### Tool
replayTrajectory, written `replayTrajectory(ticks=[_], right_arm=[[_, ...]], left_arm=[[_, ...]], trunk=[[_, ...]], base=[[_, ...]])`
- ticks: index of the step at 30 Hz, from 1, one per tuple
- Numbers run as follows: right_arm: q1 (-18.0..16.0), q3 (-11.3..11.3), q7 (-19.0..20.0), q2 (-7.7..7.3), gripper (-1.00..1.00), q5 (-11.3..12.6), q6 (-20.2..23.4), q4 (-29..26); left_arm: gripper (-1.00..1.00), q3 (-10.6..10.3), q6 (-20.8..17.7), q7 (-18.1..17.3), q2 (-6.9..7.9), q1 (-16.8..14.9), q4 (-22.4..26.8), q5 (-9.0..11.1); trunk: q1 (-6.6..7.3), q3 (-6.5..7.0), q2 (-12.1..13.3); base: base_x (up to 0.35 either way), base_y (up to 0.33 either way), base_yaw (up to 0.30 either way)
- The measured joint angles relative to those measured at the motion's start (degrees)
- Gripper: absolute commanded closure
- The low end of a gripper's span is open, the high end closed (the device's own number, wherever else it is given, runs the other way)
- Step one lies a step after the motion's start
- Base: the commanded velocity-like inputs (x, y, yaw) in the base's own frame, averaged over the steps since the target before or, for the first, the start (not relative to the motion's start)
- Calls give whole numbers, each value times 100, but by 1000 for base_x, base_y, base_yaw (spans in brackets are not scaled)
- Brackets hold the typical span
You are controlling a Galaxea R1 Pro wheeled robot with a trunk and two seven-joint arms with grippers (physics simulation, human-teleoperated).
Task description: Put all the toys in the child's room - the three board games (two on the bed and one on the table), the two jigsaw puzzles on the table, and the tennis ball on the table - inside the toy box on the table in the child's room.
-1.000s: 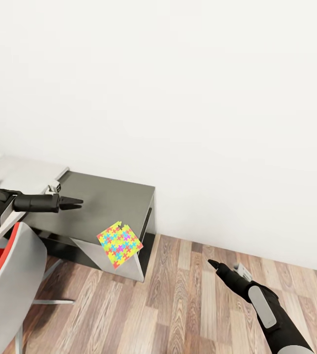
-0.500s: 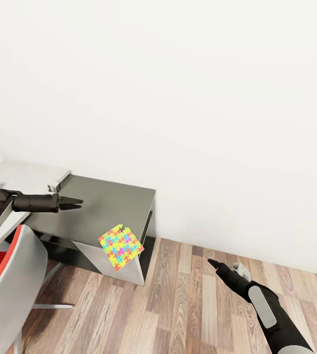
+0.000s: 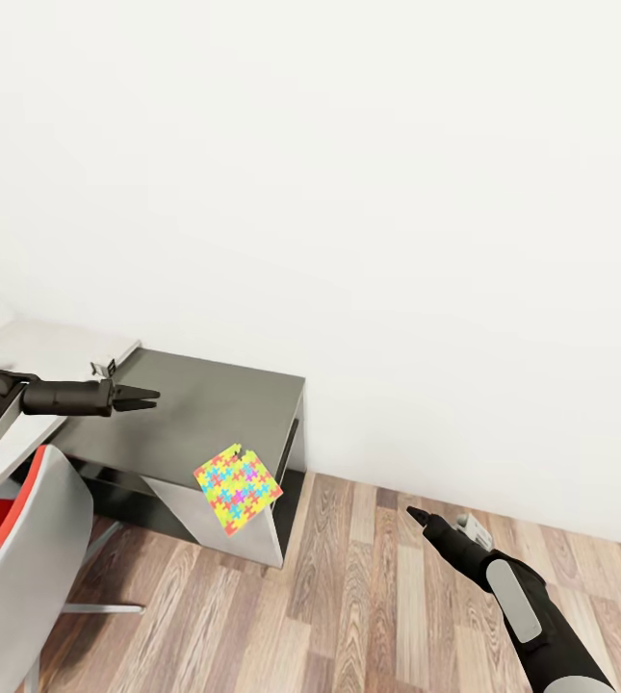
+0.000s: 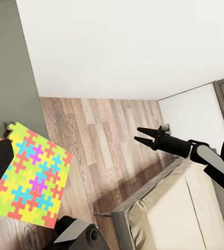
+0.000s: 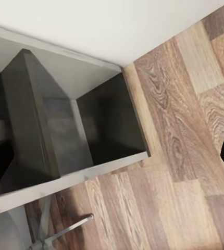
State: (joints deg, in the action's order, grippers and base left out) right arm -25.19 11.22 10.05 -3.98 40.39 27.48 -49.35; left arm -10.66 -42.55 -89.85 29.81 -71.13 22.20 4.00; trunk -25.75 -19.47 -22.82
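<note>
Jigsaw puzzle [image 3: 238,484] sitting right at the front corner of the dark grey table [image 3: 204,404], partly hanging over the edge.

Left gripper [image 3: 146,395] hovers over the table top with its fingers spread open and nothing in them. Right gripper [image 3: 418,518] is out over the wood-plank floor [image 3: 349,597], well apart from the puzzle; it looks open and empty, though it's hard to be sure. A red and grey chair [image 3: 12,549] sits by the table.

Dark grey tabletop [image 3: 209,409], low side desk by wall; jigsaw puzzle [image 3: 238,484] overhangs its near-right corner.
</note>
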Motion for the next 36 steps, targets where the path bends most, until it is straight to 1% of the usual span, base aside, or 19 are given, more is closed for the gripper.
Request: replayTrajectory(ticks=[28,31,36], right_arm=[[57,-4,47,9,-100,-3,-45,-12],[80,-4,129,6,-100,-5,-134,-8],[90,-1,326,1,-100,-11,-199,4]], left_arm=[[-100,7,-8,-1,-10,0,4,8],[-100,8,-12,-1,-9,0,24,14],[-100,2,-39,-6,-2,7,25,93]], trunk=[[0,266,0],[0,295,0],[0,342,0]], base=[[0,0,0],[0,0,0],[0,0,0]])
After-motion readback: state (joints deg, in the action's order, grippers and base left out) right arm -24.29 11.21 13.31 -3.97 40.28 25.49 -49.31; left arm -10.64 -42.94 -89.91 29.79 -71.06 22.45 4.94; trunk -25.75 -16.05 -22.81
